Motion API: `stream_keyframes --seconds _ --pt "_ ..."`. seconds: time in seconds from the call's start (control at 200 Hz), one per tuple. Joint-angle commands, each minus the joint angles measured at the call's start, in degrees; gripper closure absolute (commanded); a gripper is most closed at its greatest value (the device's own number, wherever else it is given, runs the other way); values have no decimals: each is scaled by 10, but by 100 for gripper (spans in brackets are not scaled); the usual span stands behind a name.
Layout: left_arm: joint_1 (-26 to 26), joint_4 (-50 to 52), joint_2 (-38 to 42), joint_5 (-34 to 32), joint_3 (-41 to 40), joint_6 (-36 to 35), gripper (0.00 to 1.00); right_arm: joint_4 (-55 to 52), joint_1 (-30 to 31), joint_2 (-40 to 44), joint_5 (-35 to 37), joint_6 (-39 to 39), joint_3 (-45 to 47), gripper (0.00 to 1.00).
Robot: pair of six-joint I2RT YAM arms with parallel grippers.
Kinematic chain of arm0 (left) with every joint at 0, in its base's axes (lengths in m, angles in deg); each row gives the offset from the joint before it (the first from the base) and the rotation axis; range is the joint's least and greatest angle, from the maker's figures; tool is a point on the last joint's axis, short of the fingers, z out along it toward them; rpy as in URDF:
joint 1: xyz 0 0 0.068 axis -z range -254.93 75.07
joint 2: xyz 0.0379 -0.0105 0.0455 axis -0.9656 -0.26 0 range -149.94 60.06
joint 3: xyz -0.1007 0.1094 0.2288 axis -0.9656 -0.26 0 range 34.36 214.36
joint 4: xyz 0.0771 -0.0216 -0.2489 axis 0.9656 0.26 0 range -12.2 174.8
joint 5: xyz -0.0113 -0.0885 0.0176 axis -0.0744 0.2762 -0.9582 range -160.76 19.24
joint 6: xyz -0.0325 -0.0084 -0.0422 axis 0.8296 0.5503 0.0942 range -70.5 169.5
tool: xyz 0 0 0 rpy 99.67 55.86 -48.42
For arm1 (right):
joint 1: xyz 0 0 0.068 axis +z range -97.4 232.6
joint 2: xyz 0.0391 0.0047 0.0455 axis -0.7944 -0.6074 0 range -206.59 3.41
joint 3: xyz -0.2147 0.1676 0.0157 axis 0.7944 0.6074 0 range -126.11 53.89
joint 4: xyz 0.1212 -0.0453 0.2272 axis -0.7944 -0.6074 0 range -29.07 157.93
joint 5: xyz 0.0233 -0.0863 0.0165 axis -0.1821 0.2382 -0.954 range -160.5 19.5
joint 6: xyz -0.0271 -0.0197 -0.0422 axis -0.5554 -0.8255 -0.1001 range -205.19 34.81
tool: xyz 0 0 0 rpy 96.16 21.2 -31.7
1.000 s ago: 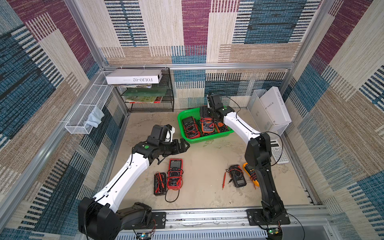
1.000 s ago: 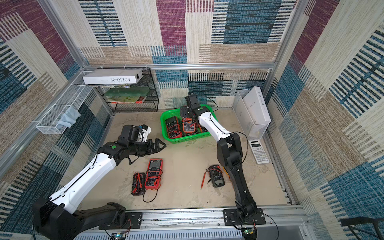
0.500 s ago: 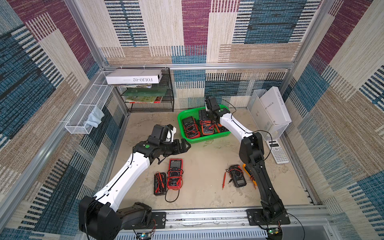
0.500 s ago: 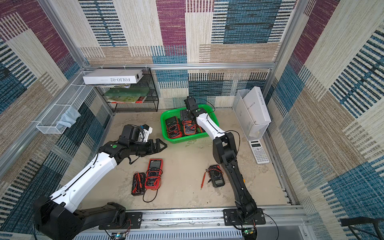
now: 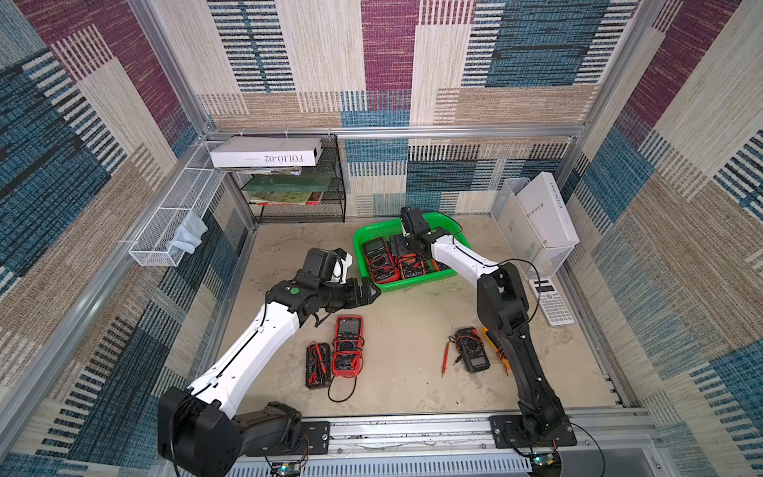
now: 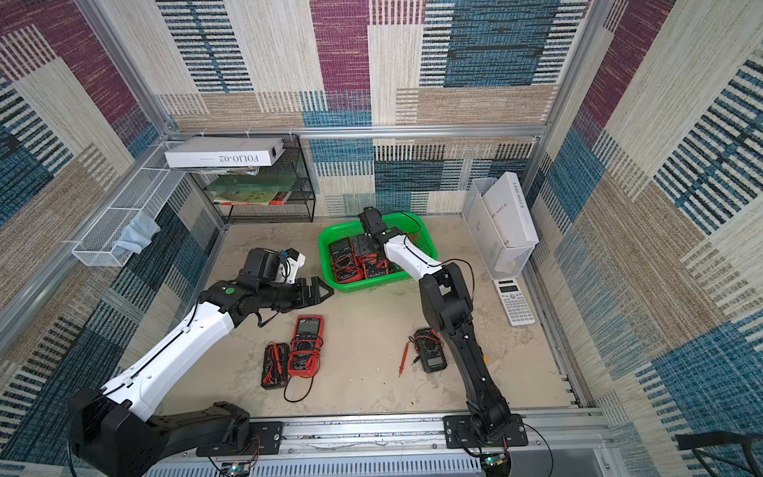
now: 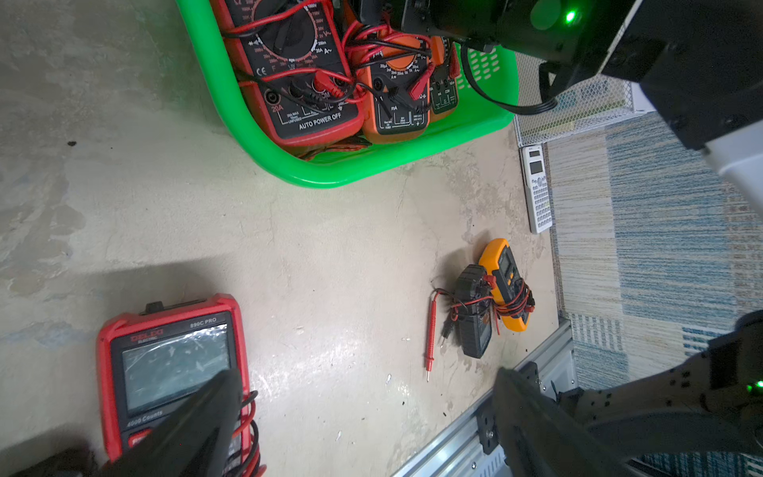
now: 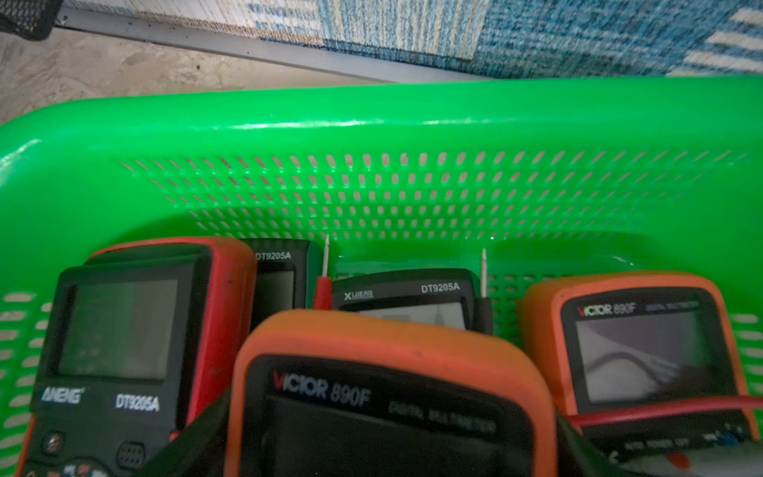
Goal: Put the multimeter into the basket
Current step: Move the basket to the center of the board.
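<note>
Settling the orange rubber-cased multimeter into the bright green perforated plastic basket.
Right gripper, clamped on it, has moved down: release looks next; left gripper gapes wide, empty.

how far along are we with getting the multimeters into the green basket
Done: several meters already lie in the green basket. In hand: the right gripper sits low inside it, closed on an orange multimeter, not yet released. Left: on the table, a red multimeter with a black multimeter beside it, plus a dark meter and a yellow meter near the right arm. The left gripper hovers open and empty.
</note>
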Motion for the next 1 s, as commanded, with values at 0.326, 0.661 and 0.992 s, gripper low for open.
stream_keyframes --seconds 0.326,0.661,0.992 --pt "13 -6 -3 0 1 -1 0 -7 9 20 9 37 28 0" --pt "19 -6 -3 -8 3 -2 0 -15 -1 33 -14 52 9 0" --pt "22 -4 2 -20 -6 -6 0 -20 5 88 -14 54 31 0"
